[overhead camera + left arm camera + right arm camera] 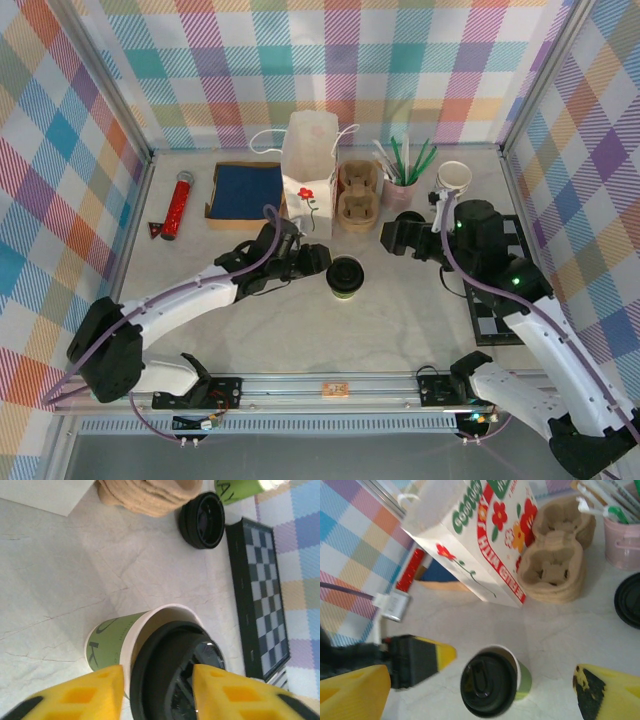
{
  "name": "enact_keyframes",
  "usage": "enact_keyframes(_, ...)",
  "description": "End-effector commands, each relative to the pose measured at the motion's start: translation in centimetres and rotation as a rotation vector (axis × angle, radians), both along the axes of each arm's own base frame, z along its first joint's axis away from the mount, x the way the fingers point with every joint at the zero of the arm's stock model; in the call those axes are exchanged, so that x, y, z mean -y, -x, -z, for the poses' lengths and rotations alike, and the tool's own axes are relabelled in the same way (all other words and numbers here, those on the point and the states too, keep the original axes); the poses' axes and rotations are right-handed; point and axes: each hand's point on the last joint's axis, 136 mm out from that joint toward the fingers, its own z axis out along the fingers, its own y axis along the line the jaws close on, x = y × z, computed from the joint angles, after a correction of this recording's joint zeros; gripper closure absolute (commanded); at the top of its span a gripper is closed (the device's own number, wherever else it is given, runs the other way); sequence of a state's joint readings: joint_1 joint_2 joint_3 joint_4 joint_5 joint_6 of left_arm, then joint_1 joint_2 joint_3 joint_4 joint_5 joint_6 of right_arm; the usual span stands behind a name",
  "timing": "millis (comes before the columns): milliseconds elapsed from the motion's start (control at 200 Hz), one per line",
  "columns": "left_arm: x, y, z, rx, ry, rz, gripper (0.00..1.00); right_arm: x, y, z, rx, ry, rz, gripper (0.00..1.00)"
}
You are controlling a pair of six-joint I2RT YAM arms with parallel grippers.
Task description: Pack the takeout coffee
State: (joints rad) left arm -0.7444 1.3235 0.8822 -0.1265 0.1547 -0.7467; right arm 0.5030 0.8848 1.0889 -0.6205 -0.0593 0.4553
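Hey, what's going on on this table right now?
Two robot arms are packing a takeout coffee. The small green paper cup with a round black plastic lid stands upright on the table, not yet packed. The left gripper sits open right beside it, its fingers flanking the lid without a clear grip. The right gripper hangs wide open on the other side. The tall white flower-printed paper bag stands behind.

Pale table [400, 325] bears takeout coffee [346, 276], bag [308, 170] (upright)
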Motion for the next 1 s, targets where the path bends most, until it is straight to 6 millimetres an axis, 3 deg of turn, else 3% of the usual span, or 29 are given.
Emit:
enact_keyframes(0, -1.5, -0.4, -3.7, 0.073, 0.016, -0.036, 0.51, 0.7, 0.6, 2.2, -0.090, 0.106, -0.013, 0.07)
enact_keyframes(135, -4.4, -0.5, -4.4, 0.102, -0.017, -0.108, 0.40, -0.5, 2.0, 5.6, -0.262, 0.140, -0.106, 0.13)
enact_keyframes(245, -6.8, -0.7, -3.2, 0.077, -0.033, -0.184, 0.35, -1.0, 3.7, 8.1, -0.390, 0.134, -0.144, 0.16)
enact_keyframes(375, -8.6, -0.2, -1.5, 0.029, -0.014, -0.232, 0.33, -1.1, 6.1, 9.7, -0.485, 0.148, -0.168, 0.22)
enact_keyframes(565, -9.2, 0.1, -1.2, 0.022, -0.013, -0.246, 0.33, -2.6, 9.8, 12.4, -0.594, 0.196, -0.228, 0.26)
enact_keyframes(680, -9.3, 0.1, -1.1, 0.024, -0.015, -0.253, 0.33, -3.6, 11.0, 14.4, -0.646, 0.223, -0.238, 0.28)
enact_keyframes(865, -9.5, 0.2, -1.0, 0.022, -0.018, -0.256, 0.34, -6.1, 11.1, 16.1, -0.671, 0.234, -0.237, 0.35)
enact_keyframes(995, -9.7, 0.3, -0.9, 0.023, -0.017, -0.264, 0.33, -7.5, 10.2, 17.1, -0.691, 0.213, -0.207, 0.47)
